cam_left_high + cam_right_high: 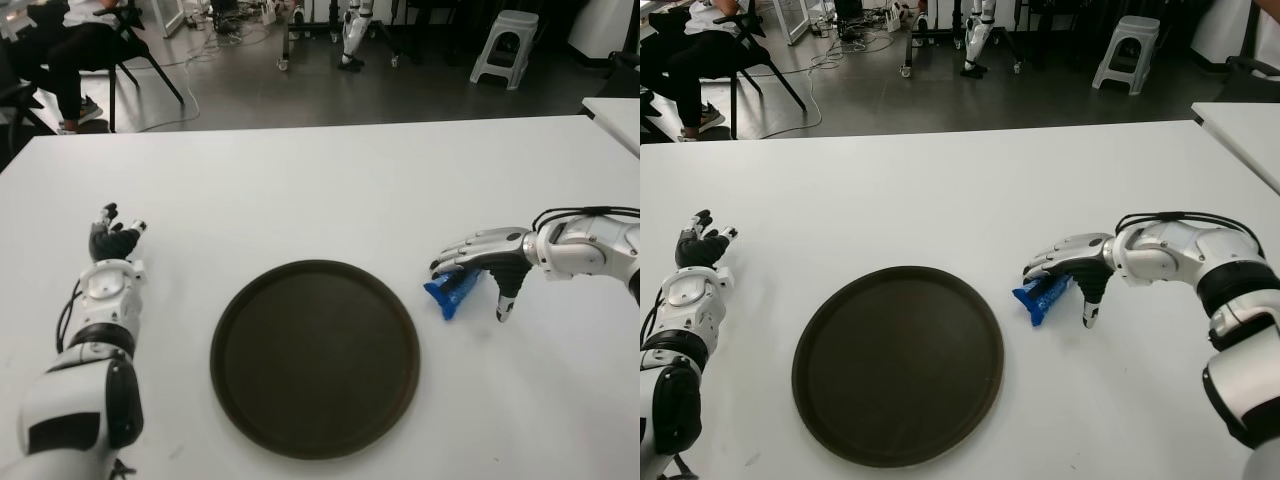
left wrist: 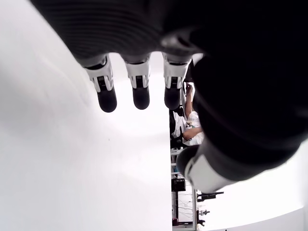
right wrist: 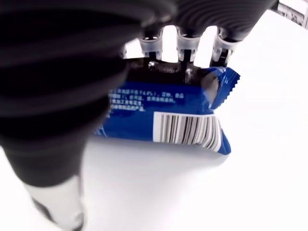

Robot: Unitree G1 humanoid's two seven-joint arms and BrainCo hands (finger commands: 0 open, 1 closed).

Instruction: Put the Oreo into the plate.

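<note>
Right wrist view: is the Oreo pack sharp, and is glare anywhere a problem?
Right wrist view: Oreo pack and its barcode sharp, right hand a dark blur up close. Left wrist view: table washed out white. Eye views: plate clear, no glare.

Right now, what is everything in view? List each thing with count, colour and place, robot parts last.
Oreo pack: one, blue, on the table just right of the plate, under the right hand's fingers.
Plate: one, dark brown, round, centre front of the table, nothing in it.
Table: one, white.
Stool: one, grey, on the floor behind.
Seated person: one, dark trousers, far left.
Left hand: black and white, left of the plate, holding nothing.
Right hand: silver and black, fingers over the pack, thumb apart.
</note>
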